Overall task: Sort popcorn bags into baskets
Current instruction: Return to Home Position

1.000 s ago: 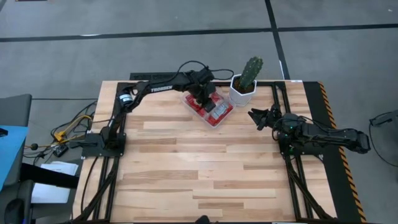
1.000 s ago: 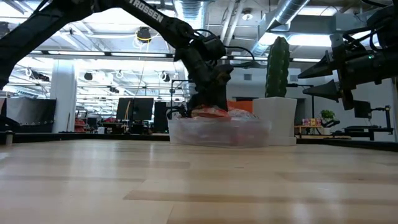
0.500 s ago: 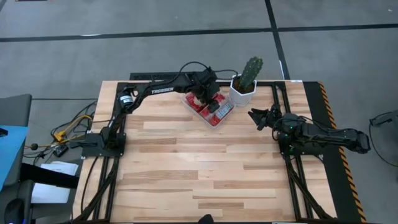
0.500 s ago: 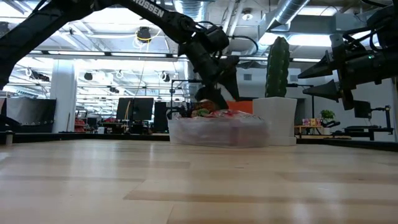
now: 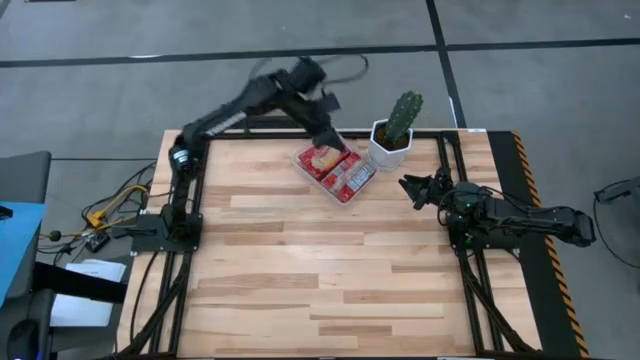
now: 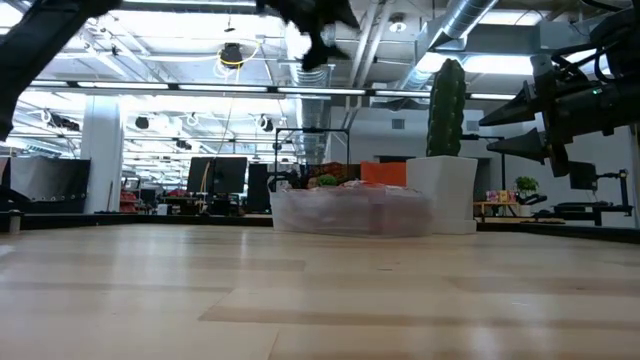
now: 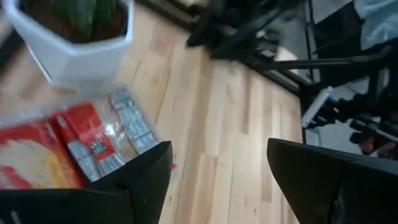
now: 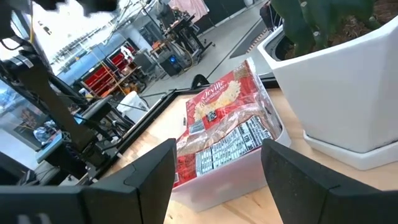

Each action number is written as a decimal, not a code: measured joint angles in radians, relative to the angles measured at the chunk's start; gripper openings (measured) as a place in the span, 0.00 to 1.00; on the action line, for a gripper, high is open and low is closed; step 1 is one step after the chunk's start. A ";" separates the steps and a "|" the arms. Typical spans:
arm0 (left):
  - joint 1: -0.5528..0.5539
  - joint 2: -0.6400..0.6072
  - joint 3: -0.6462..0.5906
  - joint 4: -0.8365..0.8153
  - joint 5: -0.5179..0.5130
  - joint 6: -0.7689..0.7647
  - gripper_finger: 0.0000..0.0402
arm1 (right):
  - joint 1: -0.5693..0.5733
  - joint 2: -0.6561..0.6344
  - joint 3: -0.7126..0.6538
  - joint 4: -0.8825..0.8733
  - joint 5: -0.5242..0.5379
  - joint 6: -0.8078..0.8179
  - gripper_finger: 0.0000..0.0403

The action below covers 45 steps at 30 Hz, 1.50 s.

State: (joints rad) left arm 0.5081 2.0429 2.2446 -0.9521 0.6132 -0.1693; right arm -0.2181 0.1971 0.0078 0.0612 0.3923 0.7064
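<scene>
**Table [image 5: 300, 270], far edge: homing**

Popcorn bags [image 5: 338, 172] are lying in the clear tub [image 6: 350, 218] there. My left gripper [image 7: 219, 144] is hovering above it, jaws spread, empty; right gripper [image 8: 217, 144] is waiting, spread. Retreat high, clearing the cactus pot [image 5: 385, 150].

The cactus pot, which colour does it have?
The pot is plain white; the right wrist view shows it best.
</scene>
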 joint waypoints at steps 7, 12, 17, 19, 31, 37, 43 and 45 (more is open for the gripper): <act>-0.029 -0.209 0.086 -0.175 -0.233 0.140 0.62 | 0.002 -0.001 0.000 0.030 -0.076 0.037 0.65; -0.014 -0.409 0.009 -0.060 -0.243 0.172 0.62 | -0.003 -0.002 0.000 0.341 -0.278 -0.187 0.65; 0.042 -0.671 -0.265 0.083 -0.237 0.184 0.62 | -0.055 -0.003 0.000 0.559 -0.433 -0.191 0.65; 0.054 -0.790 -0.447 0.164 -0.272 0.171 0.62 | -0.088 -0.003 0.000 0.603 -0.496 -0.172 0.65; 0.068 -1.450 -1.589 0.957 -0.390 -0.171 0.62 | -0.362 -0.002 0.000 0.601 -0.753 -0.059 0.65; 0.018 -1.607 -1.974 1.280 -0.447 -0.325 0.62 | -0.471 0.000 0.000 0.561 -0.915 -0.052 0.65; -0.128 -1.696 -2.176 1.443 -0.605 -0.347 0.62 | -0.547 0.006 0.000 0.548 -1.091 -0.093 0.65; -0.194 -1.716 -2.208 1.440 -0.677 -0.346 0.62 | -0.564 0.007 0.000 0.527 -1.126 -0.135 0.65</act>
State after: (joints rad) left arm 0.3142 0.3272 0.0365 0.4882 -0.0638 -0.5154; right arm -0.7818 0.2039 0.0081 0.5879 -0.7337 0.5710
